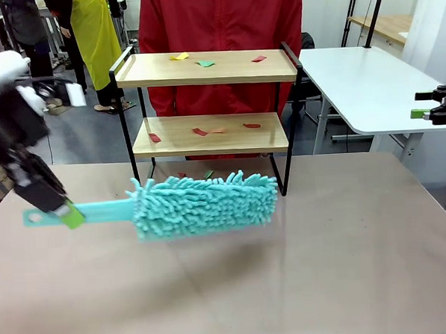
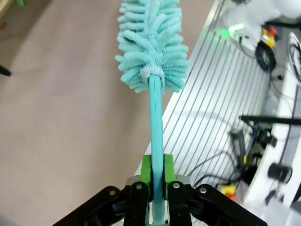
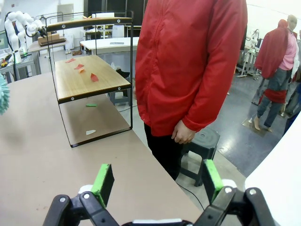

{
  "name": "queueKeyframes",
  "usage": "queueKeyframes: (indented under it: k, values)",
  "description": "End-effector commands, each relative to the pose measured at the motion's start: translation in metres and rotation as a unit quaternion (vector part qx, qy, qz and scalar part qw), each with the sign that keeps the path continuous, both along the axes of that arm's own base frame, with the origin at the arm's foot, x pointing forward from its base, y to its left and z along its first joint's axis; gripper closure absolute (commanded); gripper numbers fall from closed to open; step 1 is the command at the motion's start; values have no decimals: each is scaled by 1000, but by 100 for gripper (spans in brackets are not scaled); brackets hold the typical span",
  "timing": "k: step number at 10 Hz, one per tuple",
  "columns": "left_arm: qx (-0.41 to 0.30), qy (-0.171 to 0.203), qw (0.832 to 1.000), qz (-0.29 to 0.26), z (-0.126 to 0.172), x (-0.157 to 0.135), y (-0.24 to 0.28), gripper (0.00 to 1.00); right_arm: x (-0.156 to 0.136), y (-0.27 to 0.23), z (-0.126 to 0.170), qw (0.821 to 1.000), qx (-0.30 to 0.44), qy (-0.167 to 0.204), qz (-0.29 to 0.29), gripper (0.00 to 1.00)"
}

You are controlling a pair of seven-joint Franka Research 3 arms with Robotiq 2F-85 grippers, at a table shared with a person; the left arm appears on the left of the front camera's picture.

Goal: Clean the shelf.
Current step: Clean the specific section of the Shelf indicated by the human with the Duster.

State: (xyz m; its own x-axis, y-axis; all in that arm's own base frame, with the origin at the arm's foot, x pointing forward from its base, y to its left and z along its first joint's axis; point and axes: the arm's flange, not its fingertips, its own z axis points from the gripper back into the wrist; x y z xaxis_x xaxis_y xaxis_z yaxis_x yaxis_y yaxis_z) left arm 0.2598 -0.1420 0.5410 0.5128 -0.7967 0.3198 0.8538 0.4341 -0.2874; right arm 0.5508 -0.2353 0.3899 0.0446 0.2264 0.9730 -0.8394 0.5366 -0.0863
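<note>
At the far middle of the tan table [image 1: 326, 281] you have the two-tier shelf [image 1: 206, 67] of light wood boards on a thin black metal frame. It stands upright with its open front facing the robot. Small coloured paper scraps [image 1: 205, 63] lie on it: yellow, green and red on the top board, red and orange on the lower one. A few more sit on the table beneath it. Just behind the shelf stands a person in a red jacket [image 1: 219, 17]. In the right wrist view, one hand [image 3: 183, 134] hangs low in front of the jacket's hem.

On the near left, your left gripper [image 1: 67, 214] is clamped tight on the thin plastic handle of a fluffy teal chenille duster [image 1: 202, 204]. The left wrist view shows both green pads [image 2: 146, 172] pressed flat against that handle, with the shaggy head pointing away from the gripper [image 2: 157, 174]. The duster lies roughly level, handle to the left and head to the right. The head is in front of the shelf's lower tier, near the frame's feet. You cannot tell from here whether it touches the frame.

At the right edge, your right gripper [image 1: 423, 104] sits well apart from the shelf. Its jaws are spread wide with nothing between them. In its own view [image 3: 157, 181] the pads [image 3: 104, 181] stand far apart, and the shelf [image 3: 89, 77] shows side-on, farther off to the left.
</note>
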Motion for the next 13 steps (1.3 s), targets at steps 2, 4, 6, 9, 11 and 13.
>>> queueKeyframes:
  k: [2, 4, 6, 9, 11, 13]
  values:
    - [0, 22, 994, 104, -21, -24, -40, 87, -2, 3, 2, 1000, -1, 0, 2, 0]
    - [11, 13, 997, 77, -19, -18, -33, 87, -2, 3, 2, 1000, -1, 0, 2, 0]
    - [11, 13, 997, 77, -19, -18, -33, 87, -2, 3, 2, 1000, -1, 0, 2, 0]
    - [27, 19, 990, 137, -24, -31, -107, 87, -2, 3, 2, 1000, -1, 0, 2, 0]
    - [23, 14, 985, 172, -30, -54, -122, 87, -2, 3, 2, 1000, -1, 0, 2, 0]
    - [34, -4, 967, 254, -32, -61, -128, 87, -2, 3, 2, 1000, -1, 0, 2, 0]
